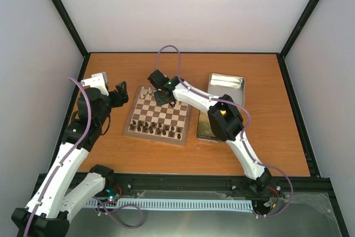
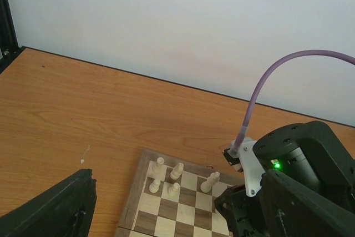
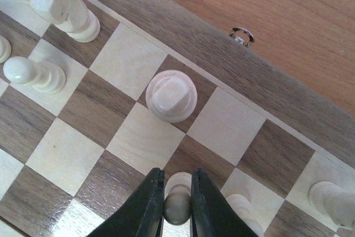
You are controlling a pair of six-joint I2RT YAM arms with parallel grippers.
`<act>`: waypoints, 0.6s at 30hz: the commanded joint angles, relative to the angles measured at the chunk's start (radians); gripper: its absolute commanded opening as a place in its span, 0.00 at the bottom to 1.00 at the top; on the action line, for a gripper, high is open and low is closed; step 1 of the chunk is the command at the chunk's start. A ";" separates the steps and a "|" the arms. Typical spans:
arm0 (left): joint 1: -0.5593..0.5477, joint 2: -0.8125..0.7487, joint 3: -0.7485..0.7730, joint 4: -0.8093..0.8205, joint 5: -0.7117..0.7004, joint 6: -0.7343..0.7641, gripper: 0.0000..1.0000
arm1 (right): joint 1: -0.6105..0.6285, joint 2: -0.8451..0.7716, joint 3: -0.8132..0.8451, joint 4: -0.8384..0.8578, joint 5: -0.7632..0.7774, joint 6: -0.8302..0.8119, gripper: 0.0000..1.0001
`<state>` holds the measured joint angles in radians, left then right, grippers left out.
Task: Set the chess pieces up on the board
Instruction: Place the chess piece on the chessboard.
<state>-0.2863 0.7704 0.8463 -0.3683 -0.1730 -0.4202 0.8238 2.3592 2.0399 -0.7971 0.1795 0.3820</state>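
Note:
The board (image 1: 159, 116) lies mid-table, with dark brown pieces along its near rows and a few cream pieces (image 1: 145, 92) at its far edge. My right gripper (image 3: 177, 203) is low over the board's far rows and is shut on a cream pawn (image 3: 178, 201), which stands on a dark square. A taller cream piece (image 3: 171, 96) stands one square beyond it, with other cream pieces (image 3: 69, 14) to the left and two (image 3: 331, 196) at the right. My left gripper (image 1: 120, 95) hovers off the board's left edge; both fingers show in its wrist view.
A silver tin lid (image 1: 227, 86) lies right of the board, with a gold tin (image 1: 206, 129) partly under the right arm. A small metal clasp (image 3: 242, 36) sits on the board's far border. The right arm (image 2: 299, 187) fills the left wrist view's lower right.

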 commanded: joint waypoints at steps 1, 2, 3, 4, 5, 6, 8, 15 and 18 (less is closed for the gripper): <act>-0.001 0.003 0.010 0.006 -0.009 0.027 0.82 | -0.012 0.031 0.025 -0.027 0.000 0.000 0.17; -0.001 0.005 0.009 0.008 -0.005 0.027 0.82 | -0.012 0.032 0.026 -0.026 -0.001 0.000 0.18; -0.001 0.009 0.010 0.010 0.000 0.029 0.82 | -0.012 0.033 0.025 -0.027 -0.002 0.001 0.20; -0.001 0.013 0.013 0.008 0.002 0.029 0.82 | -0.014 0.032 0.026 -0.027 0.000 0.001 0.21; -0.001 0.015 0.014 0.005 0.003 0.028 0.82 | -0.014 0.032 0.025 -0.027 0.000 0.003 0.22; -0.001 0.017 0.014 0.003 0.002 0.029 0.82 | -0.014 0.032 0.025 -0.025 0.002 0.005 0.22; -0.001 0.018 0.013 0.001 -0.001 0.030 0.82 | -0.014 0.031 0.026 -0.022 0.003 0.005 0.24; -0.001 0.024 0.011 -0.005 0.005 0.031 0.82 | -0.014 0.022 0.026 -0.004 0.011 -0.007 0.19; -0.001 0.026 0.012 -0.007 0.006 0.030 0.82 | -0.015 0.017 0.025 -0.006 0.014 -0.006 0.20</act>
<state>-0.2863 0.7933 0.8463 -0.3679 -0.1715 -0.4141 0.8135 2.3730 2.0411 -0.8101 0.1764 0.3809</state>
